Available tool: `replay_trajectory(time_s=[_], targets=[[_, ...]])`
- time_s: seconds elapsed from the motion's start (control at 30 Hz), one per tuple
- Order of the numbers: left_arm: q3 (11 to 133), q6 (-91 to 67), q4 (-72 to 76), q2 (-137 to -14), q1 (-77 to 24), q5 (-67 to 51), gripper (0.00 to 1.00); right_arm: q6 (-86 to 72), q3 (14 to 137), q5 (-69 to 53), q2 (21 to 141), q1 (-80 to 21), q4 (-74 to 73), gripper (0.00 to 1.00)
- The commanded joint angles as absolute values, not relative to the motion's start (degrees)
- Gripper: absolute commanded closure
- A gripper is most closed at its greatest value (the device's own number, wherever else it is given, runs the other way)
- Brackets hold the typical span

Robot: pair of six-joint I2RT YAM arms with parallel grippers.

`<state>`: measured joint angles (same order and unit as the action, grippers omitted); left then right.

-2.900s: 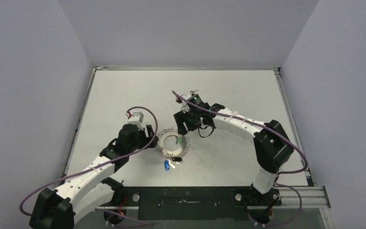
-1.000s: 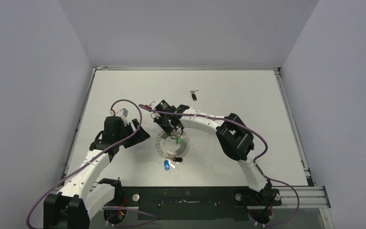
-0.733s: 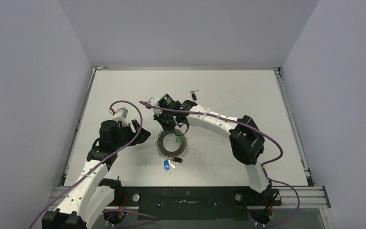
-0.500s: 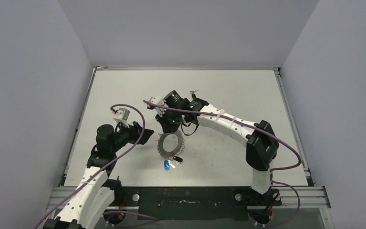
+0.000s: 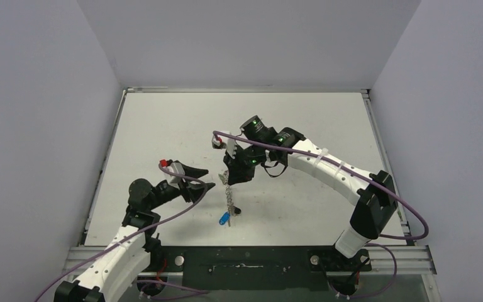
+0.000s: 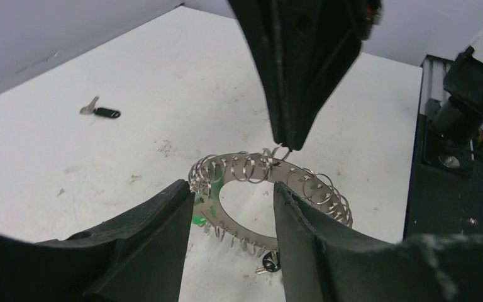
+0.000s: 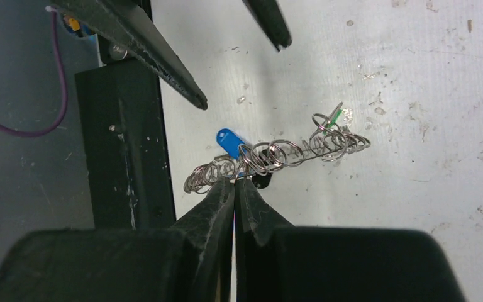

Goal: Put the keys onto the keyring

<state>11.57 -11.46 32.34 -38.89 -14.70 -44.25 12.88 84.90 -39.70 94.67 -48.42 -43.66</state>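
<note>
Your right gripper is closed tight on the rim of the keyring and holds it raised on its edge, so the top camera sees the ring only as a thin line. The pinch is at the upper part of the rim, and the rest hangs below the fingers. I cannot tell if the low rim touches the table.

Your left gripper is open and holds nothing. Its tips stand just left of the keyring, near it but apart. From its wrist camera you see the ring through the gap between the two fingers.

The blue key and one black key are at the low rim of the keyring, on the side of the near table edge. I cannot tell if they are threaded on the ring or only lie under it. The green key is at the rim too, away from the blue one.

The other black key lies flat on the table, well apart from the keyring and behind it, with bare surface all around.

Behind the keyring and to its right the table is wide and bare up to the walls. In front of the keyring there is less room: the near table edge and the black rail come soon after the blue key.
</note>
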Motion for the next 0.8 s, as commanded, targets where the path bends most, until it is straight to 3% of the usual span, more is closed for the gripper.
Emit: replay_trajectory(time_s=[0.0, 0.4, 0.77], targets=[[10.6, -2.7, 43.6, -39.0, -20.0, -47.7, 0.54, 16.7, 83.7, -48.4, 90.9, -47.9, -42.2, 1.0], [10.1, -1.9, 44.5, -39.1, -26.5, -49.0, 0.73, 14.9, 82.5, -50.6, 90.1, -46.5, -39.8, 1.0], [8.3, -2.5, 45.0, -39.6, -30.0, -45.4, 0.76, 14.3, 82.1, -52.5, 89.6, -46.5, -39.4, 1.0]])
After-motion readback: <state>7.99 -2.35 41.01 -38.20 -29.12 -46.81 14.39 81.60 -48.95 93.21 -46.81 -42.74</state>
